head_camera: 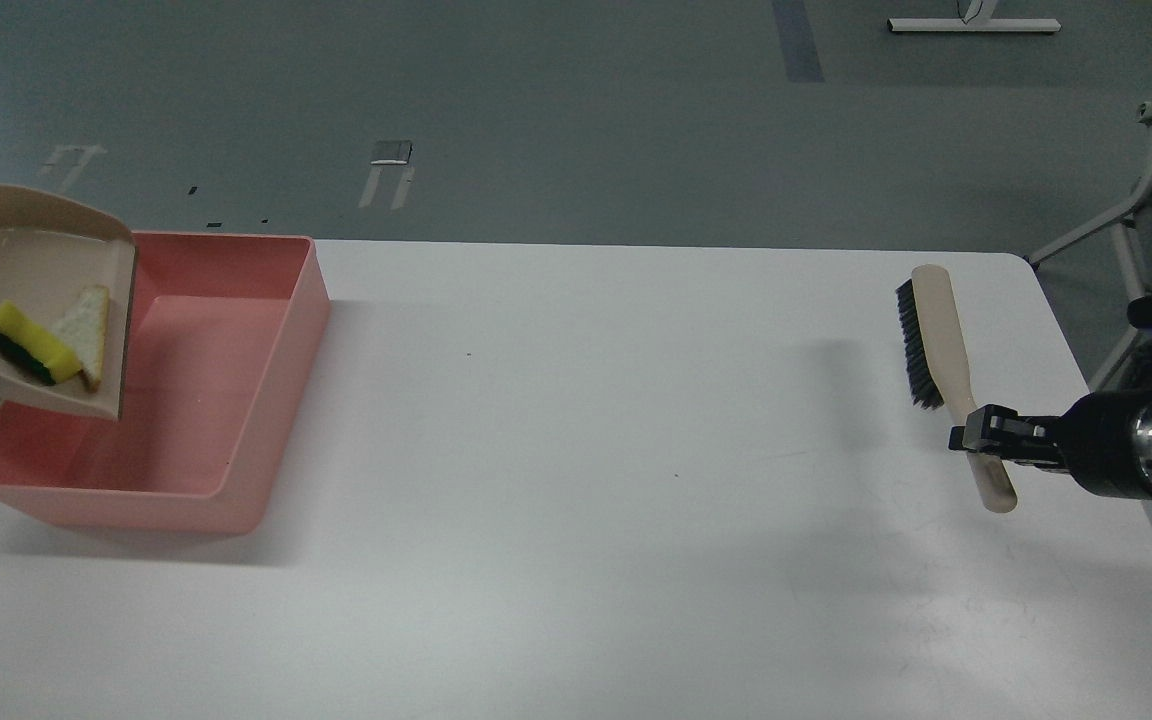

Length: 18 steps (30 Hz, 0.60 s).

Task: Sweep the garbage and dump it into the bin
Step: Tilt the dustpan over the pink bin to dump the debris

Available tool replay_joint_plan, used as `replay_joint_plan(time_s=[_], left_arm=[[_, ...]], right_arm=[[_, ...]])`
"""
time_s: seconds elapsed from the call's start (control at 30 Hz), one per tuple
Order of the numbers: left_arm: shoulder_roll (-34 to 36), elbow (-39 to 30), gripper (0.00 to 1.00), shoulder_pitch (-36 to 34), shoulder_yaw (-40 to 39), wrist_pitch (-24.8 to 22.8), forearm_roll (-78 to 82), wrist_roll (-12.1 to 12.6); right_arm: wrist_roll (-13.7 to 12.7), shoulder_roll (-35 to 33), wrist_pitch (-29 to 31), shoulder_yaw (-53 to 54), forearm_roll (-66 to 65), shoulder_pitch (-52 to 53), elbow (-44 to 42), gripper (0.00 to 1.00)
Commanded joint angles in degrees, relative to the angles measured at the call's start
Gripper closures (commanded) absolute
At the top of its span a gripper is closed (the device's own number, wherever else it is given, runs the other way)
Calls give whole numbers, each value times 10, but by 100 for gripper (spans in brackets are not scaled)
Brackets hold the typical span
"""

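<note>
The beige dustpan [26, 260] hangs tilted over the left end of the pink bin [236, 400]. Its open lip points down into the tub. The garbage lies in the pan near that lip: the yellow sponge piece with green backing [31, 345] and the whitish triangular slice [86, 325] beside it. My left gripper is out of view past the left edge. My right gripper [981, 438] is at the right side of the table, shut on the handle of a beige brush with black bristles [936, 330].
The white table [586, 450] carries the bin at its far left corner and the brush at the right. A white chair frame [1136, 200] stands beyond the table's right edge. Grey floor lies behind the table.
</note>
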Motion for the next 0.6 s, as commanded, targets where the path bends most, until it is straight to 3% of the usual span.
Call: replay_joint_plan(time_s=[0.0,0.13,0.27,0.57], left_arm=[[17,-20,100,0,0,8,5,0],[36,-46,100,-1,1,25,24,0],[47,-64,100,-1,2,76,102,0],[52,-82,100,-7,-7,87,101,0]], right_arm=[[0,0,0,0,0,0,0,100],[0,0,0,0,0,0,0,100],[0,0,0,0,0,0,0,100],[0,1,0,0,0,0,0,100]])
